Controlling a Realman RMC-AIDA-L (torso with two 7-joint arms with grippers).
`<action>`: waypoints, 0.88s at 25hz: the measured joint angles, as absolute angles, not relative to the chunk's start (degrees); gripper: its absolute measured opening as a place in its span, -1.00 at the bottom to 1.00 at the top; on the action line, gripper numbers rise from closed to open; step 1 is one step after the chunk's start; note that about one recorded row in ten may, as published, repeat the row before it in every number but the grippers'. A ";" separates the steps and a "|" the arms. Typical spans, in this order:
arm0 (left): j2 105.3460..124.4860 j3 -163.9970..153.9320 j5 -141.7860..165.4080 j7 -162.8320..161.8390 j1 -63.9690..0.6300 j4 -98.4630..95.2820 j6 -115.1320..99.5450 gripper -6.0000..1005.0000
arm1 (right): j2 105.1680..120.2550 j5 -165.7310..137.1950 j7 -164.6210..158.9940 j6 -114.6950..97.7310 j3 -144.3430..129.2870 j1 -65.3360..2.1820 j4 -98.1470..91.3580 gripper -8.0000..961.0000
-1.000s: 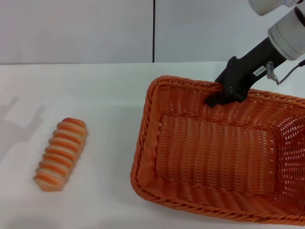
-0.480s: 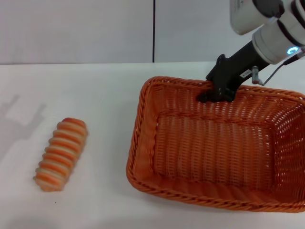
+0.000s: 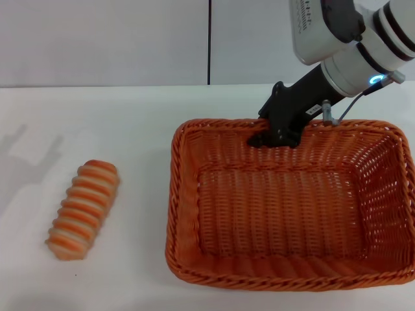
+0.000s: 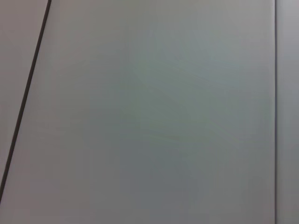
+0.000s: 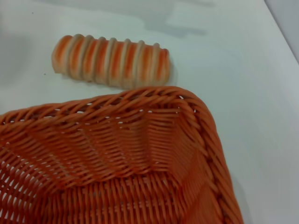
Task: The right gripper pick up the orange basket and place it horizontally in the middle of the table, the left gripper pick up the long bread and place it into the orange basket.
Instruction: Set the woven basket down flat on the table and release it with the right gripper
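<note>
The orange basket (image 3: 285, 207) lies on the white table (image 3: 130, 129) at centre-right, its long side running left to right. My right gripper (image 3: 275, 133) is shut on the middle of the basket's far rim. The long bread (image 3: 83, 208), striped orange and cream, lies on the table at the left, a hand's width from the basket. From the right wrist I see a basket corner (image 5: 140, 158) and the long bread (image 5: 111, 60) beyond it. The left gripper is out of view; its wrist camera shows only the grey wall.
A pale grey wall with a dark vertical seam (image 3: 209, 42) stands behind the table. Shadows of the left arm fall on the table's left part (image 3: 29, 155). Bare tabletop lies between bread and basket.
My right gripper has swung the basket leftward and turned it, so it now lies square to the table edge instead of slanted. The bread has not moved.
</note>
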State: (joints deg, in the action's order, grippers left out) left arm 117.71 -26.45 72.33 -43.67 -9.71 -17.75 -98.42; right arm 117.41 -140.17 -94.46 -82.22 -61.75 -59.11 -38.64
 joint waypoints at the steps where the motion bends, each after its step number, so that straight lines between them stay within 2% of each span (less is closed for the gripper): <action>1: 117.70 -26.45 72.33 -43.67 -9.76 -17.75 -98.35 0.60 | 117.54 -140.17 -94.15 -82.13 -61.76 -59.12 -38.67 -0.63; 6: 117.69 -26.45 72.33 -43.67 -9.87 -17.75 -98.20 0.60 | 118.79 -141.59 -94.25 -79.89 -62.18 -58.41 -40.05 -0.56; 20: 117.68 -26.45 72.25 -43.79 -10.54 -17.75 -96.86 0.60 | 119.17 -137.43 -94.45 -77.70 -64.96 -57.67 -40.12 -0.35; 22: 117.68 -26.45 72.24 -43.77 -10.74 -17.75 -96.74 0.60 | 119.18 -136.70 -94.56 -78.13 -64.96 -57.61 -40.20 -0.20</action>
